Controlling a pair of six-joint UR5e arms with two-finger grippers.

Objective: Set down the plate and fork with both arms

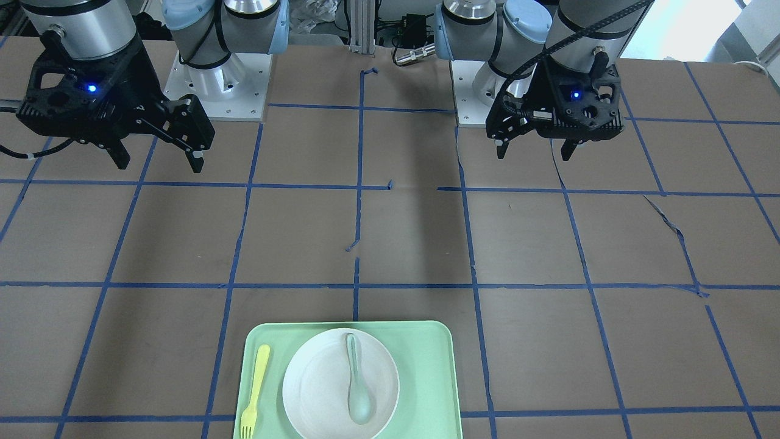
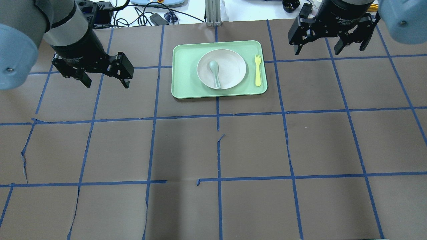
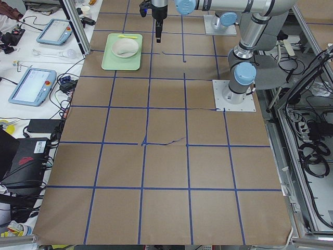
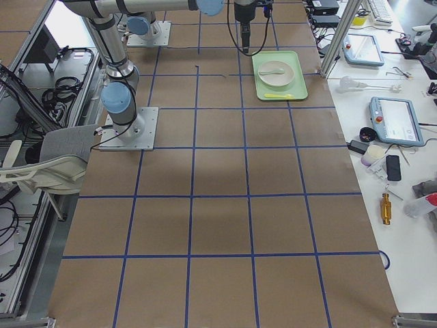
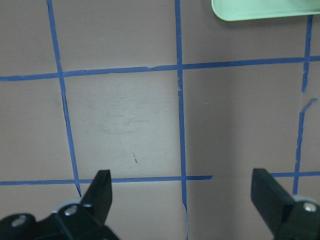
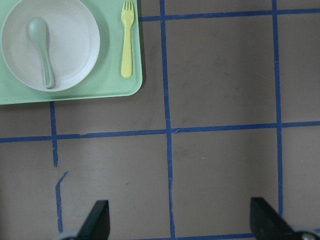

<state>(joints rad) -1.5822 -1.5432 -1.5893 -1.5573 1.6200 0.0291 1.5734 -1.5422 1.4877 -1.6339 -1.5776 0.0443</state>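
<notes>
The off-white plate sits on the mint-green tray at the far middle of the table, with a grey-green spoon lying in it. The pale-yellow fork lies on the tray right of the plate. Plate, fork, plate and fork also show in the front and right wrist views. My left gripper hangs open and empty well left of the tray. My right gripper hangs open and empty right of the tray.
Brown paper with a blue tape grid covers the table. Both arm bases stand at the robot's edge. A tray corner shows in the left wrist view. Tablets and cables lie on side benches beyond the table.
</notes>
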